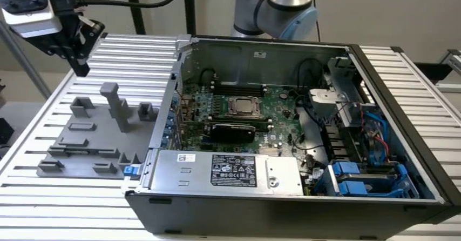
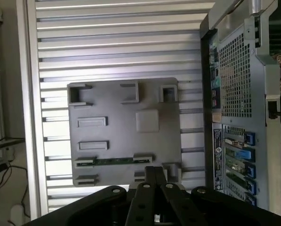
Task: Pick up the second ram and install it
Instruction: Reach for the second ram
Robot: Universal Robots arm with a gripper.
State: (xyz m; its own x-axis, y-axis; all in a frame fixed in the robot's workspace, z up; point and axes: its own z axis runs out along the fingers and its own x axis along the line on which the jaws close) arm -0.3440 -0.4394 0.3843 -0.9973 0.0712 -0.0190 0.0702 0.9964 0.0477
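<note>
End effector (image 1: 81,68) hovers above the worktop (image 1: 72,208), fingers pressed together, gripping nothing. I count one ram stick (image 2: 114,161), standing on edge between blocks in the one grey tray (image 2: 121,136) below the end effector. One open computer case (image 1: 288,219) sits beside the tray.

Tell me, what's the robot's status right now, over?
Tool above grey tray. Second ram standing in tray's holders, not yet lifted. Open computer case beside tray, not between them.
</note>
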